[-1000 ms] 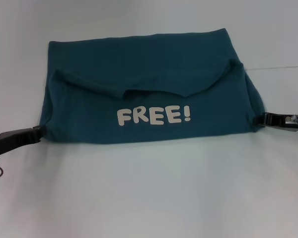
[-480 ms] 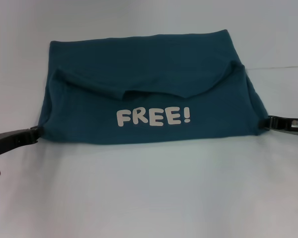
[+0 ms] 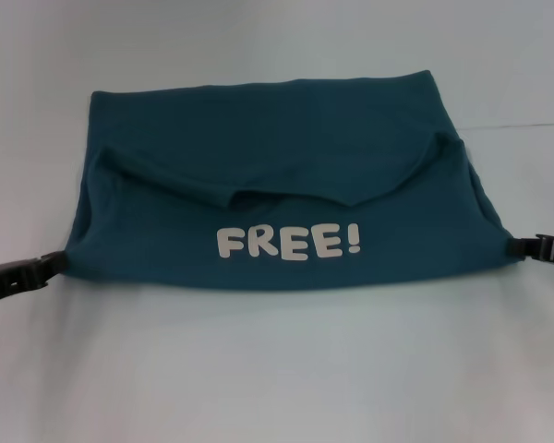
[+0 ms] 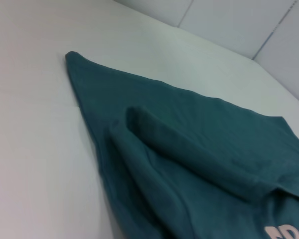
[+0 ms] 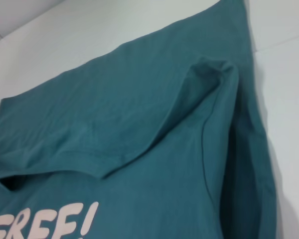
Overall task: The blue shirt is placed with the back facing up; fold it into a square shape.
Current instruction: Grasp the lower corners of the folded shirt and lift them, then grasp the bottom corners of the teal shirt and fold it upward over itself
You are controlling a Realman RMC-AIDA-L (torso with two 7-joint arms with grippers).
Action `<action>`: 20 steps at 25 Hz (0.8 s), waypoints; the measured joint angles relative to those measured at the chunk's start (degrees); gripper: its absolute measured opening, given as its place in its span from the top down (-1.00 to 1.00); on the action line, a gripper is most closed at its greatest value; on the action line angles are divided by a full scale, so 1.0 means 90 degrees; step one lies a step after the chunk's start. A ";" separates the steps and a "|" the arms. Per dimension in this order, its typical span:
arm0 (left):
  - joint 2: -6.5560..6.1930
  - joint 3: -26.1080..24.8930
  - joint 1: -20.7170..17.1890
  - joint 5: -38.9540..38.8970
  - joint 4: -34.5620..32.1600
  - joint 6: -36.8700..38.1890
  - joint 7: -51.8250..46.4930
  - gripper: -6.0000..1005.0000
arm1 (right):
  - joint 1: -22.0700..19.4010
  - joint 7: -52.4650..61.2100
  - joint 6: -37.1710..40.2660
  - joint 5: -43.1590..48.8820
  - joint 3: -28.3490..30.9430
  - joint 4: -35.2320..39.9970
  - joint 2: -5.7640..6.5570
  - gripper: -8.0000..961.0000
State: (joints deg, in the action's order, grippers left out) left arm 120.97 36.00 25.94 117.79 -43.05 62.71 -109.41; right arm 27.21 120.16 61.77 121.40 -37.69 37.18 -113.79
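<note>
Corners of the blue shirt (image 3: pixel 286 175) were pinched by left gripper (image 3: pixel 54 264) & right gripper (image 3: pixel 526 246); we judged even tension w/ both was key.

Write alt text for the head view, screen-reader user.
A dark teal-blue shirt, partly folded with the white word "FREE!" facing up, lies spread across a white table. The left gripper meets its near left corner and the right gripper its near right corner, both low at the table surface.
</note>
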 joint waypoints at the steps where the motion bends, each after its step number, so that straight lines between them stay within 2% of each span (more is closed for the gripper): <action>1: -0.0002 -0.0004 -0.0048 0.0007 -0.0062 0.0108 -0.0028 0.92 | -0.0066 -0.0075 0.0175 -0.0001 0.0084 0.0094 -0.0016 0.99; 5: -0.0047 -0.0239 -0.0344 0.0038 -0.0407 0.1070 -0.0123 0.92 | -0.0399 -0.0351 0.0965 -0.0003 0.0435 0.0534 -0.0062 0.99; 10: -0.0078 -0.1067 -0.0650 0.0109 -0.0632 0.2484 -0.0093 0.92 | -0.0840 -0.0772 0.1912 -0.0003 0.1059 0.0963 -0.0113 0.98; 15: -0.0089 -0.1569 -0.0958 0.0116 -0.0757 0.3388 -0.0086 0.92 | -0.1270 -0.1241 0.2810 0.0028 0.1626 0.1119 -0.0044 0.98; 20: -0.0086 -0.1827 -0.1170 0.0116 -0.0827 0.4124 0.0035 0.92 | -0.1673 -0.1794 0.3544 0.0033 0.2161 0.1212 -0.0025 0.98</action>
State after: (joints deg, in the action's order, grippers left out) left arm 120.20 19.56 15.41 118.84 -50.49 99.82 -109.09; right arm 12.15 104.02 93.66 121.69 -18.24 48.08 -114.02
